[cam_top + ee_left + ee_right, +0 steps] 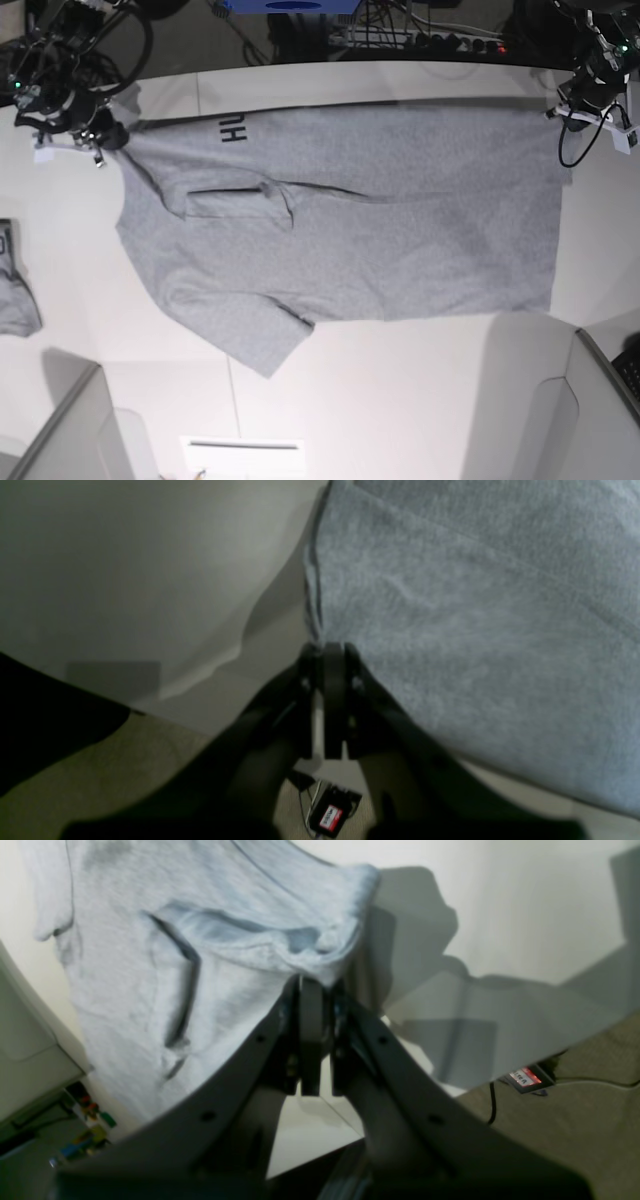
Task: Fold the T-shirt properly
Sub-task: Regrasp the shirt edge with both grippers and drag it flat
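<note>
We count one T-shirt (380, 235) spread on the table (400, 400), so that's one big garment. There's one smaller grey cloth piece (15, 285) too, off past the T-shirt's collar end near the table edge. Two arms, so two pincers: the left pincer (332, 650) and the right pincer (315, 982), one at each far corner of the T-shirt.

Both arms' jaws clamped tight
</note>
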Controlling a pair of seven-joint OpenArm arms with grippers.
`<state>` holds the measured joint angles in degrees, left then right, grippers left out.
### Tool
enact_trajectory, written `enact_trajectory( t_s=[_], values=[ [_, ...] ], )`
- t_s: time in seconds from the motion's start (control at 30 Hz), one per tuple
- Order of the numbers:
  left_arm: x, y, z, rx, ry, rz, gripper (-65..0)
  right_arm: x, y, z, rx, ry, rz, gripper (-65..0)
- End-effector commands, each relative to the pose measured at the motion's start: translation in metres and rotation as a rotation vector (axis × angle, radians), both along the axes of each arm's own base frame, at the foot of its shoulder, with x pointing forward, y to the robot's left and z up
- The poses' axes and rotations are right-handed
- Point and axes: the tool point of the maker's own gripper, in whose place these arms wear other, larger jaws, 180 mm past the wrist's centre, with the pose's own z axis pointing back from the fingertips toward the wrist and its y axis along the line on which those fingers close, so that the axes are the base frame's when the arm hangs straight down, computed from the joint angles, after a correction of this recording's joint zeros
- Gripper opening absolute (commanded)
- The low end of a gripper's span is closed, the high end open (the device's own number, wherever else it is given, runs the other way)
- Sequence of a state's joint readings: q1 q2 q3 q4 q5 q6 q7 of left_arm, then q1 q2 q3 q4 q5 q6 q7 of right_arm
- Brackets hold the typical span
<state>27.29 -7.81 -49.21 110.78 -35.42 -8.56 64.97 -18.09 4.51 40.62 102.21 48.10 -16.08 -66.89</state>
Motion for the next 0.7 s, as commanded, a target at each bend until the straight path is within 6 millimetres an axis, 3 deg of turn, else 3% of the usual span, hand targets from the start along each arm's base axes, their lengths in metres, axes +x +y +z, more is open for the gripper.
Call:
enact_trajectory(
  t_s=[0.0,0.37,0.67],
  values=[
    [0.004,0.009,0.010,0.038,-0.021,-0.008,-65.0,-0.003,-0.004,0.004,-0.014,-0.006,0.002,-65.0],
    [0.000,0.010,0.009,0.043,-0.006,-0.010,-65.0,-0.023,-0.003,-0.005,-0.036,0.027,0.062,-65.0],
    [-0.021,0.009,0.003,0.043,0.049,-0.015,-65.0,-0.029,-0.003,-0.007,-0.036,0.043,0.068,-65.0]
  ],
)
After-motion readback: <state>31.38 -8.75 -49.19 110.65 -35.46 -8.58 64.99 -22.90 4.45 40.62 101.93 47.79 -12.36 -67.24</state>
